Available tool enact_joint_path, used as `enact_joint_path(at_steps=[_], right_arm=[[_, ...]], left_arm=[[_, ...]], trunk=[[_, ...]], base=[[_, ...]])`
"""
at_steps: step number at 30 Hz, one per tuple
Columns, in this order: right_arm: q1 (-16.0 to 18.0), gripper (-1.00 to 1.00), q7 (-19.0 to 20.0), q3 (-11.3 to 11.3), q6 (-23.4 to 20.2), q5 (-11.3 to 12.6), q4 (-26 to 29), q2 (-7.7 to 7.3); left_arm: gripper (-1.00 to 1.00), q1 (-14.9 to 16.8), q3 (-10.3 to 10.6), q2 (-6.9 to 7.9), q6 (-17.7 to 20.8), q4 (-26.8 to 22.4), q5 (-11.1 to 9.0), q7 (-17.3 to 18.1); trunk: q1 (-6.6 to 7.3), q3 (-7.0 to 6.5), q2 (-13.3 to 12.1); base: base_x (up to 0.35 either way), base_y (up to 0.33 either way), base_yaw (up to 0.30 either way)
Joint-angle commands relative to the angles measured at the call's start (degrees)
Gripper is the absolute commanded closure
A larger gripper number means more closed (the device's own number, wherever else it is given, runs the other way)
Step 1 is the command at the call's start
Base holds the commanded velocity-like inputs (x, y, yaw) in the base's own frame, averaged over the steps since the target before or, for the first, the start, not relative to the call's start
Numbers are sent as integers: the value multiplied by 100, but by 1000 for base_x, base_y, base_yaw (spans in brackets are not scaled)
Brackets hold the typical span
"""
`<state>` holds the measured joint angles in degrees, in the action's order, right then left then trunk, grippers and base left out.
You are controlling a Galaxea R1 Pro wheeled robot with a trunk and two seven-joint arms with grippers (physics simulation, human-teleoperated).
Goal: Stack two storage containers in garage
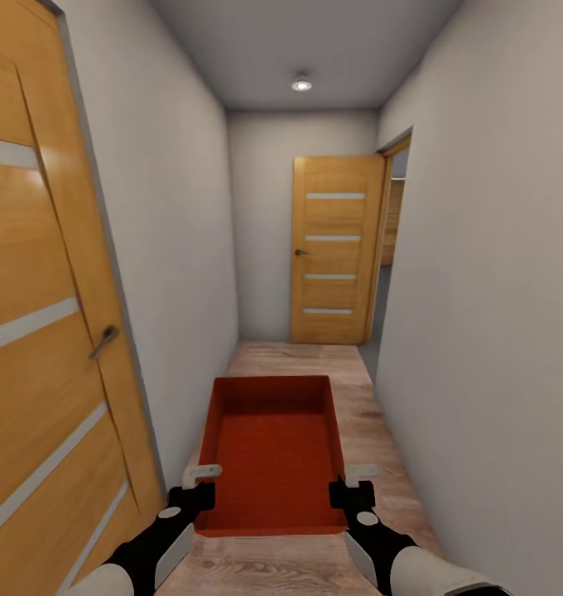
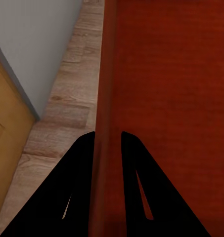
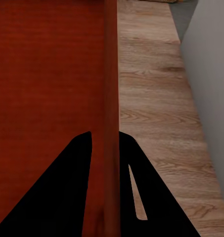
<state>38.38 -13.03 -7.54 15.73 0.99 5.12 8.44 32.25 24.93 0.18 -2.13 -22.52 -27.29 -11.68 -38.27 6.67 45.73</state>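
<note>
One storage container is carried between both arms, held above the wood plank floor of a narrow hallway, its long axis running straight ahead from the grippers. The left gripper is clamped on its left wall and the right gripper on its right wall, both near the rear corners. Judged next: an even carry toward the far door, neither arm nearer.

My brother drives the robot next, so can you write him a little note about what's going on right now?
Left gripper: shut on the container's left wall.
Right gripper: shut on its right wall.
The orange-red storage container is carried in front, above the wood floor of a narrow hallway with wooden doors.
Done: one container picked up.
Left: reach the garage, set it down, fetch the second, stack it.
</note>
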Motion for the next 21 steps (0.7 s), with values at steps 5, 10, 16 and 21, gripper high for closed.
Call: enact_joint_path(at_steps=[5,10,16,21], right_arm=[[3,100,-21,113,-9,-20,-4,44],[3,100,-20,114,-13,-20,-3,44],[3,100,-21,120,-17,-20,-3,41],[3,100,-19,117,-9,-20,-3,44]], left_arm=[[100,9,-76,-1,-24,-7,29,-229],[100,9,-76,-1,-24,-4,30,-229],[100,9,-76,-1,-24,1,30,-229],[100,9,-76,-1,-24,2,30,-229]], trunk=[[-5,9,7],[-5,9,7],[-5,9,7],[-5,9,7]], base=[[323,0,0],[323,0,0],[323,0,0],[323,0,0]])
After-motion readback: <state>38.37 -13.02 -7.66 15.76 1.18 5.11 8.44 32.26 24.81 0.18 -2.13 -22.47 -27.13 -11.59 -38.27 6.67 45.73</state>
